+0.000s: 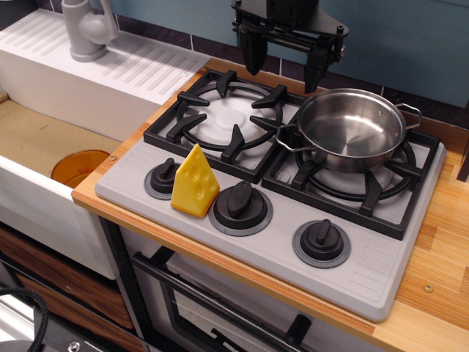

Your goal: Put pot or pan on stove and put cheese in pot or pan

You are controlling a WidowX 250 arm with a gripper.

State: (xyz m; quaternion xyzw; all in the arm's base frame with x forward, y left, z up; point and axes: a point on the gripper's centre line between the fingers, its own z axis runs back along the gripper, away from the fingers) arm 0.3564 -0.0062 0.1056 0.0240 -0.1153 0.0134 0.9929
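The shiny steel pot (353, 129) sits on the right burner grate of the grey stove (278, 242), empty, with one loop handle at its left and one at its right. The yellow cheese wedge (194, 183) stands upright on the stove's front panel between the left knob (164, 177) and the middle knob (239, 202). My black gripper (286, 64) hangs open and empty above the back of the stove, between the two burners and just left of the pot's far rim.
The left burner grate (223, 117) is bare. A third knob (322, 238) sits front right. A white sink with drainboard (95, 66) and grey tap (86, 29) stands to the left, with an orange see-through bowl (79, 166) in the basin. Wooden counter (447, 249) surrounds the stove.
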